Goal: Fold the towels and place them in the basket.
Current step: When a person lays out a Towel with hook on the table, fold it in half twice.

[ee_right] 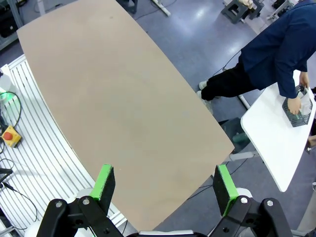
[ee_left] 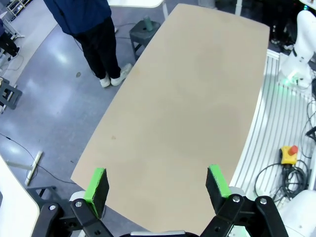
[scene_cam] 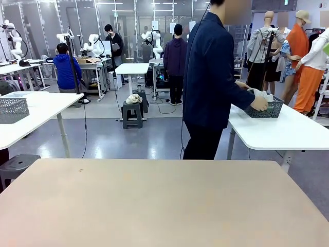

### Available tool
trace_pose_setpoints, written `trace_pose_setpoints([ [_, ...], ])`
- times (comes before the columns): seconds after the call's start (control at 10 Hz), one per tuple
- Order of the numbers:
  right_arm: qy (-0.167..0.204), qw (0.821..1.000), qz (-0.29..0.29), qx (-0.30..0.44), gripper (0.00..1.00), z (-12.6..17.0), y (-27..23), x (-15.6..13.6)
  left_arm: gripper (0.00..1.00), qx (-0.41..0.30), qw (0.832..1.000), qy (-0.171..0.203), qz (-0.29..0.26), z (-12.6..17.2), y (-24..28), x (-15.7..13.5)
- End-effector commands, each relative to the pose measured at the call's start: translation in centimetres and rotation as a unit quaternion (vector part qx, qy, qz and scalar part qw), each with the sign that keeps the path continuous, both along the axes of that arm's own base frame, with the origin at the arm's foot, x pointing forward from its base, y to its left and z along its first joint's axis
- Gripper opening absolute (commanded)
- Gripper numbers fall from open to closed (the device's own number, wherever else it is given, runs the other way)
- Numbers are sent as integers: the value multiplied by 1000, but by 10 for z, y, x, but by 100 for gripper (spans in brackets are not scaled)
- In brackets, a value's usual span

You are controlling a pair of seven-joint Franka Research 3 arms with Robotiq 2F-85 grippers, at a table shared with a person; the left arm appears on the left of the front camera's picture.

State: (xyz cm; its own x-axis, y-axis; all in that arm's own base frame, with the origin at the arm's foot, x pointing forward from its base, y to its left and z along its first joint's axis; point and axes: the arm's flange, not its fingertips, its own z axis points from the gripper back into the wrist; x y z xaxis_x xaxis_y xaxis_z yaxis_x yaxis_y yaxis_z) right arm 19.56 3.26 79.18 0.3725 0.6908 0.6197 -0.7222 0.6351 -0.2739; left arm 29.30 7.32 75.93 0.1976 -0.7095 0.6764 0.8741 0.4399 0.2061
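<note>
Basket [scene_cam: 264, 109], dark grey and latticed, sits on the white side table [scene_cam: 295, 131] off to my right, well apart from my own beige table [scene_cam: 164, 206]. Pale cloth [scene_cam: 262, 94] bunches above its rim, too small for me to tell whether it is the towels. A person [scene_cam: 211, 77] in a dark blue jacket stands turned toward it, one hand [scene_cam: 259, 103] on its near edge. My left gripper [ee_left: 156, 172] hangs high over the beige tabletop, slanting down, jaws spread wide with nothing between them. My right gripper [ee_right: 163, 170] is posed the same way, released and holding nothing
</note>
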Motion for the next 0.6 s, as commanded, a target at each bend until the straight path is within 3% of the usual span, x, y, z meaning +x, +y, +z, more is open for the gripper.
trace_pose_setpoints([
  [0.0, 0, 1000, 0, 0, 100, 0, 0, 0, 100, 0, 1000, -1, 0, 0, 1, 1],
  [0.5, 0, 1000, 0, 0, 100, 0, 0, 0, 100, 0, 1000, -1, 0, 0, 1, 1],
])
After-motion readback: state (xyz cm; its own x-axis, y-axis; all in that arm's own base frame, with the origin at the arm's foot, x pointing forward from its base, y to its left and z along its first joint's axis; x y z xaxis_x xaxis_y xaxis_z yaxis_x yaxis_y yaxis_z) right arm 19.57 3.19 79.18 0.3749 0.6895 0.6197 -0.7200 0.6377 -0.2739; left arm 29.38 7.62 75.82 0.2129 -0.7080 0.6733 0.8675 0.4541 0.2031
